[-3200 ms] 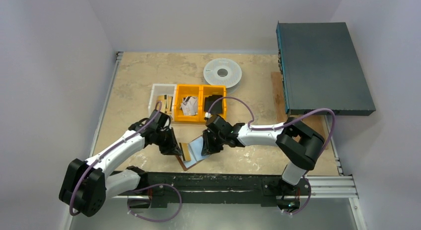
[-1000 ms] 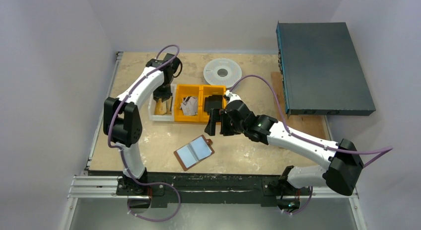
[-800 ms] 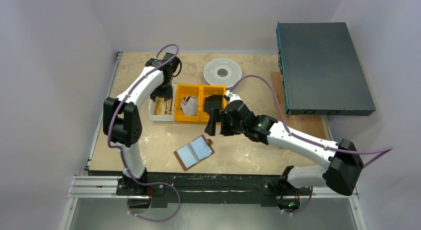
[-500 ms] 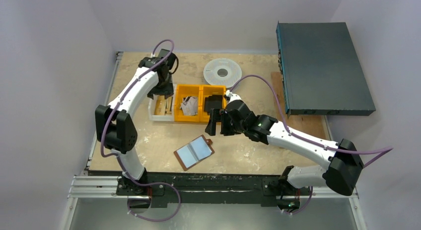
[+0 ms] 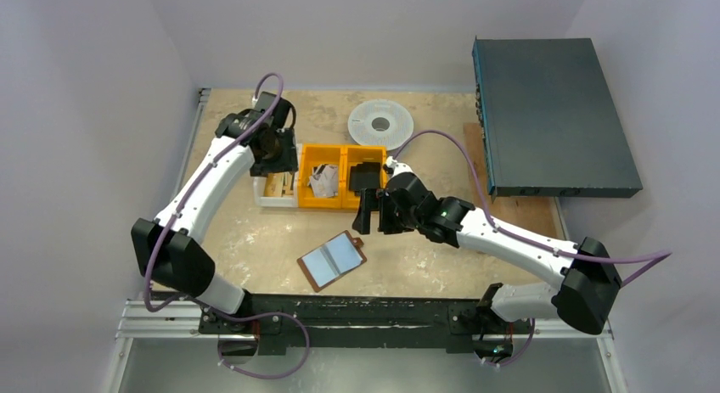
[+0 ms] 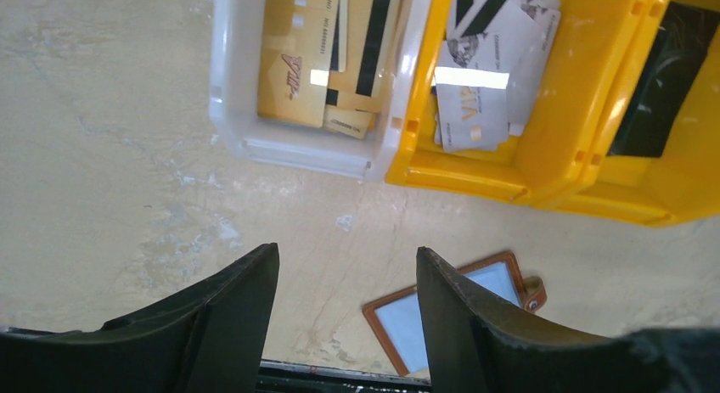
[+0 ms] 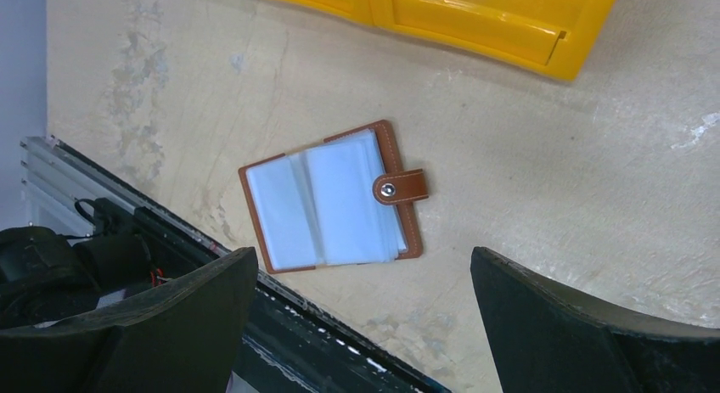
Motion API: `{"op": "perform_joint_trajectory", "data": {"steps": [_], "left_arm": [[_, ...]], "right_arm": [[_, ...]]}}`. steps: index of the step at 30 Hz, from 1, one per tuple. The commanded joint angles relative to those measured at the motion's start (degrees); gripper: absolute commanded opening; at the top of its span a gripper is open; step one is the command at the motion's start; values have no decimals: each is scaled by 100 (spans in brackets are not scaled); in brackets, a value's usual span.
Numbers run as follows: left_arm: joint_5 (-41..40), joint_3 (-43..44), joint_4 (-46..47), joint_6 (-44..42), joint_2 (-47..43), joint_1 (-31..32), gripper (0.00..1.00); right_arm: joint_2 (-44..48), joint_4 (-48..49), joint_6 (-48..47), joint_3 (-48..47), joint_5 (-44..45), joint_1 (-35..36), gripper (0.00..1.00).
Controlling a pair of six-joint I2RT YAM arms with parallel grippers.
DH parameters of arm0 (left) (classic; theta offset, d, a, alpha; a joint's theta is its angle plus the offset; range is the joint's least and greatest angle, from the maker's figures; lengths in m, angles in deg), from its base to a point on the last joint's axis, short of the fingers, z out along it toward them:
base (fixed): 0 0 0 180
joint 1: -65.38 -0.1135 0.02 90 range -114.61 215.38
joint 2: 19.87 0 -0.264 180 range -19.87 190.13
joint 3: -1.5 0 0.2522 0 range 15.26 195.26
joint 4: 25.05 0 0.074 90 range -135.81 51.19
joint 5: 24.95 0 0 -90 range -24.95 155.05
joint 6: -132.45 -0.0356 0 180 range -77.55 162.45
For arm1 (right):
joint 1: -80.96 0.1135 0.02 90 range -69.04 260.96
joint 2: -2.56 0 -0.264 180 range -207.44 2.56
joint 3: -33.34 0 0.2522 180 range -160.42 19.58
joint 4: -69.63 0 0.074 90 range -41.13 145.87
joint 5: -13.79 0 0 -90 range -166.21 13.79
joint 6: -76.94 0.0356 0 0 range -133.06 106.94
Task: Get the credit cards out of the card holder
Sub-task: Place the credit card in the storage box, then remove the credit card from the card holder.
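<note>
One card holder [image 5: 332, 260], two orange bins [image 5: 321, 203].

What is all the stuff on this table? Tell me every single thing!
brown leather card holder: one, brown with pale blue sleeves, lying open near the table's front edge
gold plastic cards: several, gold, in the clear bin
silvery-white cards: several, whitish with dark stripes, in the left orange bin
clear plastic bin: one, see-through, left of the orange bins
orange plastic bins: two, orange, side by side mid-table
black flat item: one, black, in the right orange bin
white round spool: one, white, far side
dark grey flat box: one, far right
beige table: one
left gripper: open, empty, above the bins
right gripper: open, empty, above the card holder
</note>
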Motion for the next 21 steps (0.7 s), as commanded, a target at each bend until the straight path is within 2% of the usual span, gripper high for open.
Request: {"op": "perform_joint_trajectory", "data": {"steps": [1, 7, 16, 21], "left_arm": [[436, -382, 262, 88, -586, 240, 60], [820, -1056, 437, 351, -1113, 623, 60], [1468, -2251, 1033, 1047, -1655, 1297, 60], [1370, -2914, 1211, 1642, -1871, 1737, 60]], "right_arm": [[131, -52, -15, 167, 43, -20, 99], [399, 91, 106, 489, 188, -20, 99], [227, 294, -73, 563, 143, -46, 99], [41, 649, 5, 770, 160, -68, 99]]}}
